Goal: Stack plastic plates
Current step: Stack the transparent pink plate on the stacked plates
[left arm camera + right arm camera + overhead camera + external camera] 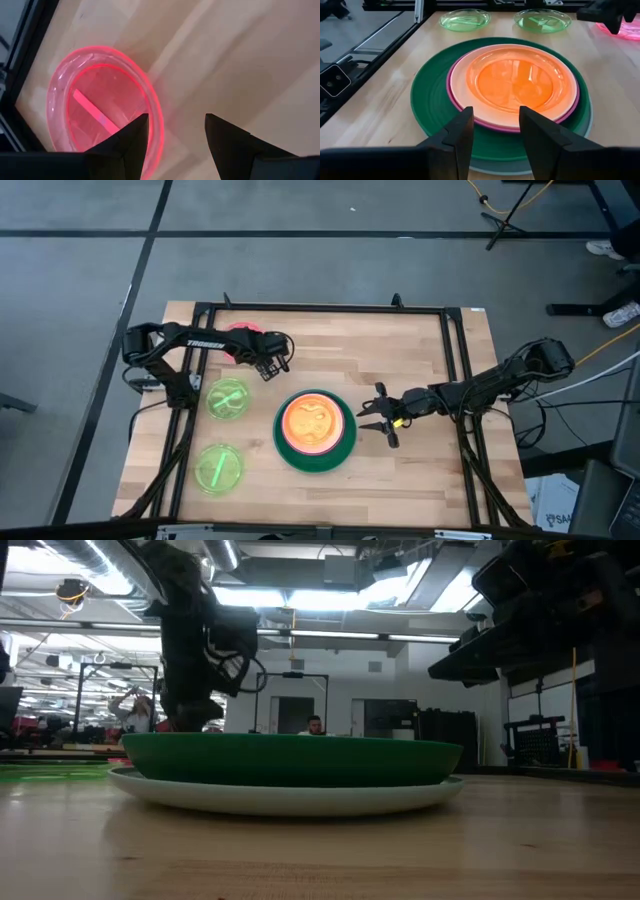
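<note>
Left gripper (272,366): fingers parted, nothing held, hovering at the far left of the wooden table (420,340), over the near-right rim of the small translucent red round plastic plate (100,100).
Right gripper (378,420): fingers parted, nothing held, just right of the central stack, pointing toward it.
Central stack, bottom to top: large light blue round plate (587,131), only its rim showing; large dark green round plate (285,448); medium magenta round plate (456,102), rim only; medium cream round plate (467,62); small translucent orange round plate (313,423).
Two small neon green round plastic plates, left of the stack, lying apart: far one (229,398); near one (218,469).
Person (314,726), in the room beyond the table, low view.
</note>
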You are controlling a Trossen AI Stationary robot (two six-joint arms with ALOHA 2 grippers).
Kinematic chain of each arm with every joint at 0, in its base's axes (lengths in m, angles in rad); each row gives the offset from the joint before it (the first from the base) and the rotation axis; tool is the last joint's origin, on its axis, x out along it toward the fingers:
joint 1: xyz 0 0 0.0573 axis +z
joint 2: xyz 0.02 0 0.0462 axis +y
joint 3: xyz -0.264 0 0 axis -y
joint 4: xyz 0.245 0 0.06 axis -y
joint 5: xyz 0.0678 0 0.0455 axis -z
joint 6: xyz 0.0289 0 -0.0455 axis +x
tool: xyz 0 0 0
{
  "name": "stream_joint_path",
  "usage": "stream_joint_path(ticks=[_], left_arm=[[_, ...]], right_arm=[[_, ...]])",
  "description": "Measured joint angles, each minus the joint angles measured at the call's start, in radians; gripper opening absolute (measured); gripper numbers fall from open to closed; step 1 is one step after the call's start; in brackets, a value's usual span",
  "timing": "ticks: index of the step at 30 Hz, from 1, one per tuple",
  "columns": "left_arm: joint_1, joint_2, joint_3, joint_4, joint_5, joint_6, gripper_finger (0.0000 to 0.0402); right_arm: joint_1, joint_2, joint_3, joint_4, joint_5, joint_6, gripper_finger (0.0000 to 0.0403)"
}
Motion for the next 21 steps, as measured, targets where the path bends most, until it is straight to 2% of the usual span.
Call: stream_joint_path(ticks=[7, 13, 21], left_arm=[[0.081, 0.054, 0.0, 0.003, 0.009, -0.025, 0.0188], [0.11, 0.078, 0.0, 0.012, 0.015, -0.019, 0.0184], [0.137, 0.077, -0.001, 0.022, 0.016, 0.007, 0.0144]], right_arm=[[0.0, 0.0, 0.0, 0.0, 0.002, 0.0, 0.0151], [0.0, 0.0, 0.0, -0.01, 0.002, -0.001, 0.0151], [0.0, 0.0, 0.0, -0.022, 0.003, -0.002, 0.0151]])
